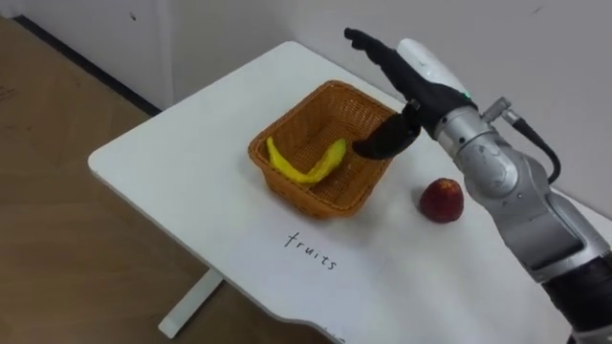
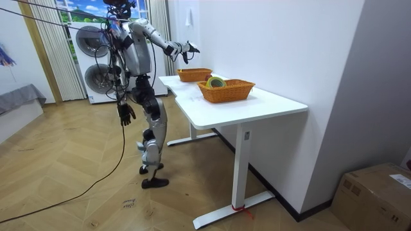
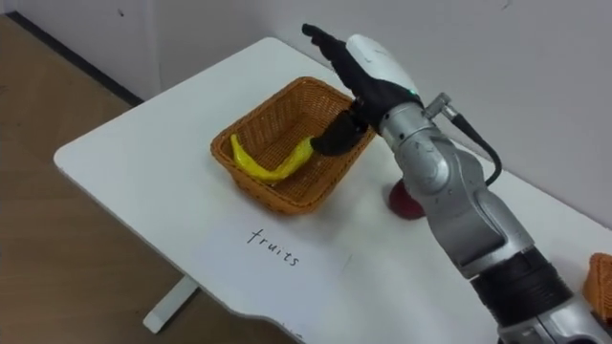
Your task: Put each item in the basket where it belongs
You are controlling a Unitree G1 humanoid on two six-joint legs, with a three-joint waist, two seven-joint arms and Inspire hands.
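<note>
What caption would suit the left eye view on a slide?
Open right hand over a wicker basket holding a banana, a red apple on the white table beside it.

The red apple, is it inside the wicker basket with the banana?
No, the apple sits on the white table beside the basket, while the banana lies inside it.

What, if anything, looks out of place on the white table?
The red apple lies on the table beside the fruit basket, not inside with the banana; the open right hand hangs above the basket.
</note>
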